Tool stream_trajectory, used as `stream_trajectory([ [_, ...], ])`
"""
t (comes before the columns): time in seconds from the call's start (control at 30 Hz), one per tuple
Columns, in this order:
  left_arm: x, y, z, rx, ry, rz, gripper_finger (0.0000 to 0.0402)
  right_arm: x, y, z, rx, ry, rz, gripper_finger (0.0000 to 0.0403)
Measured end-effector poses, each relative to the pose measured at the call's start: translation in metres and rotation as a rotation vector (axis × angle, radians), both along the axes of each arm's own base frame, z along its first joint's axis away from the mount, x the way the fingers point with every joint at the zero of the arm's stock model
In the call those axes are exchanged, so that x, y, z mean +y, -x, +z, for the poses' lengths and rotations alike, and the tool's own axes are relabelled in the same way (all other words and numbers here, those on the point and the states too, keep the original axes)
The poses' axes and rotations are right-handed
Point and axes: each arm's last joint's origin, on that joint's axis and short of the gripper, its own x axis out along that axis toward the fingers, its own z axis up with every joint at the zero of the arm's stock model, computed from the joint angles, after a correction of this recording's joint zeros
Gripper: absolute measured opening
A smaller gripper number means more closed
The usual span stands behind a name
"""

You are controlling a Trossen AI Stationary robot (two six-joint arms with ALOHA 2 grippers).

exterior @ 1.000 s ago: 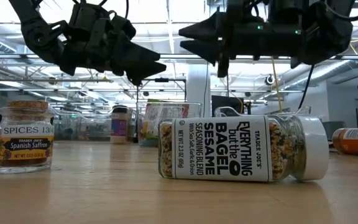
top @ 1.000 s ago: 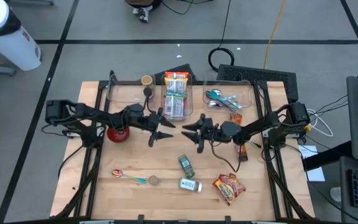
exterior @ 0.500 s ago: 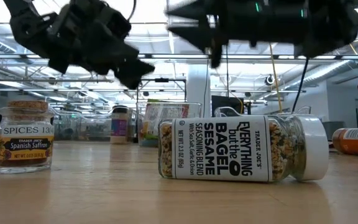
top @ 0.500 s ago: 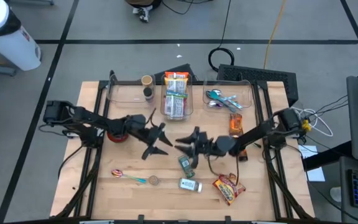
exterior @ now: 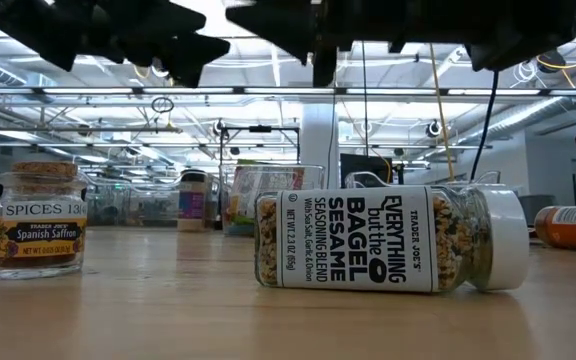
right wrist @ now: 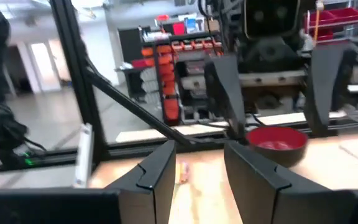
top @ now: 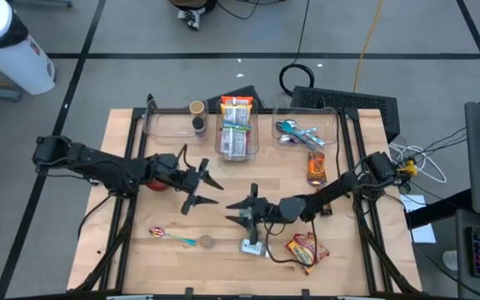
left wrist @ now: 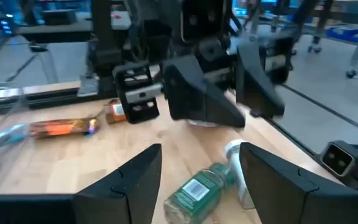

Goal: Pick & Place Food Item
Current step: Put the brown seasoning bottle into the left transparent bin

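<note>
Two empty claws, left claw (top: 197, 183) and right claw (top: 245, 213), both apart, are crowding the jars (top: 254, 247); right one, at 4 o'clock from left, is risking a collision.

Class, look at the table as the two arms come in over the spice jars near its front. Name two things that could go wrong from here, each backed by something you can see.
1. The right claw hangs open directly over two close-lying items, the green jar and the white-capped bagel seasoning jar. It may catch the wrong one or nudge both.
2. The seasoning jar lies on its side, so a glancing touch could probably roll it.
3. The left claw, also open, faces the right one closely; the arms might collide.
</note>
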Motion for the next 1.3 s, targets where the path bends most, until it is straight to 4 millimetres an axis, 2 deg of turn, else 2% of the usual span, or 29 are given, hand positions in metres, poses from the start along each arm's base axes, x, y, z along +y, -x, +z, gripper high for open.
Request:
stream_trajectory([
  [0.17, 0.001, 0.013, 0.018, -0.073, -0.015, 0.008, 0.0225, -0.024, -0.007, 0.000, 0.010, 0.067, -0.063, 0.0128],
  [0.27, 0.003, 0.021, 0.025, -0.095, -0.056, 0.037, 0.0225, -0.038, -0.011, -0.001, 0.042, 0.070, -0.037, 0.0128],
  [0.4, 0.006, 0.025, 0.029, -0.118, -0.134, 0.113, 0.0225, -0.049, -0.008, 0.001, 0.182, 0.069, -0.026, 0.0132],
  [0.57, 0.011, 0.025, 0.035, -0.192, -0.255, 0.234, 0.0225, -0.058, 0.006, 0.010, 0.372, 0.043, -0.046, 0.0166],
  [0.77, 0.023, 0.022, 0.040, -0.251, -0.263, 0.305, 0.0225, -0.057, 0.021, 0.022, 0.469, -0.055, -0.053, 0.0230],
  [0.97, 0.030, 0.018, 0.033, -0.233, -0.258, 0.194, 0.0225, -0.053, 0.025, 0.017, 0.514, -0.187, -0.066, 0.0279],
  [1.13, 0.030, 0.016, 0.030, -0.229, -0.251, 0.097, 0.0225, -0.051, 0.025, 0.017, 0.517, -0.291, -0.055, 0.0294],
  [1.3, 0.029, 0.015, 0.027, -0.224, -0.249, 0.043, 0.0225, -0.048, 0.025, 0.018, 0.501, -0.359, -0.049, 0.0292],
])
